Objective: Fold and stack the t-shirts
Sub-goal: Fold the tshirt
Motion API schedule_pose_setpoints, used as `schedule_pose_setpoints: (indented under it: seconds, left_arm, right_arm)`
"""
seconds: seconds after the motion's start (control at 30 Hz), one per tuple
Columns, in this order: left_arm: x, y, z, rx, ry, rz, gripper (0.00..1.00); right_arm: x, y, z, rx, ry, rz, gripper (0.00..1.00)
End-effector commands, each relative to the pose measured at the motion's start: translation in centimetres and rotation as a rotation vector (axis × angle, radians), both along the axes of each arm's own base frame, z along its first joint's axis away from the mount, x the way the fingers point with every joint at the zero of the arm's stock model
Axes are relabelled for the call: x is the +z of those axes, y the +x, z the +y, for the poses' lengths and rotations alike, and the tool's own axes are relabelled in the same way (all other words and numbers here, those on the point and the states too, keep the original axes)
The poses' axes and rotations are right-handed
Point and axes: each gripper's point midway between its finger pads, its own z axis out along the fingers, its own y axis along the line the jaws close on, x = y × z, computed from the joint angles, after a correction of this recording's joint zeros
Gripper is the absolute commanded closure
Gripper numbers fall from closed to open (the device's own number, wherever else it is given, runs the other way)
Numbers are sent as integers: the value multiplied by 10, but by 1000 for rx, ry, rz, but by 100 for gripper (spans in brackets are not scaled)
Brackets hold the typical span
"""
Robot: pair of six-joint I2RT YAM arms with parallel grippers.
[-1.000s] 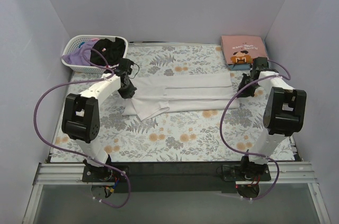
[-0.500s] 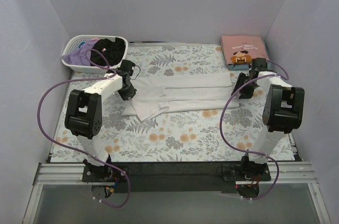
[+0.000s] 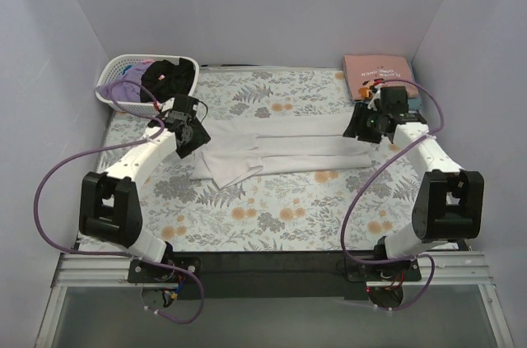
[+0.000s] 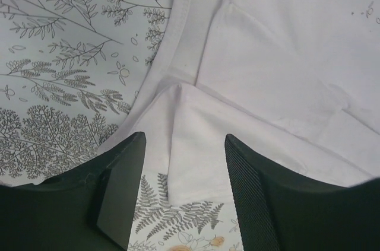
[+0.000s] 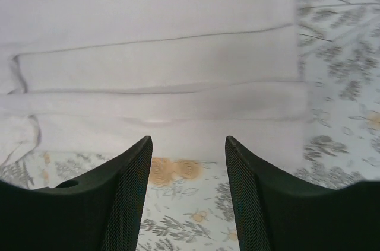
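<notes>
A plain white t-shirt (image 3: 288, 144) lies across the middle of the table, folded lengthwise into a long strip, with a sleeve sticking out at its left near corner. My left gripper (image 3: 191, 136) hovers over that left end. In the left wrist view it (image 4: 184, 168) is open, with the shirt's sleeve (image 4: 196, 144) below and nothing held. My right gripper (image 3: 356, 127) hangs over the strip's right end. The right wrist view shows it (image 5: 187, 156) open above the shirt's near edge (image 5: 178, 132). A folded pink t-shirt (image 3: 377, 76) with a cartoon print lies at the back right.
A white slotted basket (image 3: 111, 76) at the back left holds a black tee (image 3: 169, 76) and a lavender one (image 3: 128, 91). The floral table cloth (image 3: 272, 208) covers the table. Grey walls close in the back and both sides.
Both grippers have gone from shut to open and let go of the white shirt's ends. Both arms have lifted and drawn back a little. The shirt stays flat.
</notes>
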Motion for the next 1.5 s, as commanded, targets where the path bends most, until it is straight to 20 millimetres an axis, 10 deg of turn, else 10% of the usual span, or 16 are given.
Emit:
schedule_pose_setpoints:
  seconds: [0.0,0.3,0.7,1.0,1.47]
  left_arm:
    - [12,-16,-2,-13,-48,-52,47]
    - [-19,-39,-4,-11,-110,-80,73]
    - [-74,-71,6,80,-86,78,76]
    - [-91,-89,9,118,-78,159,76]
    - [-87,-91,16,127,-52,154,75]
  right_arm:
    - [16,-16,72,212,119,-90,41]
    - [25,-66,261,681,232,-239,44]
    - [-12,-104,392,1042,58,-311,45]
    - [-50,-119,428,1123,-3,-284,47]
    - [-99,-141,421,1125,-139,-232,63]
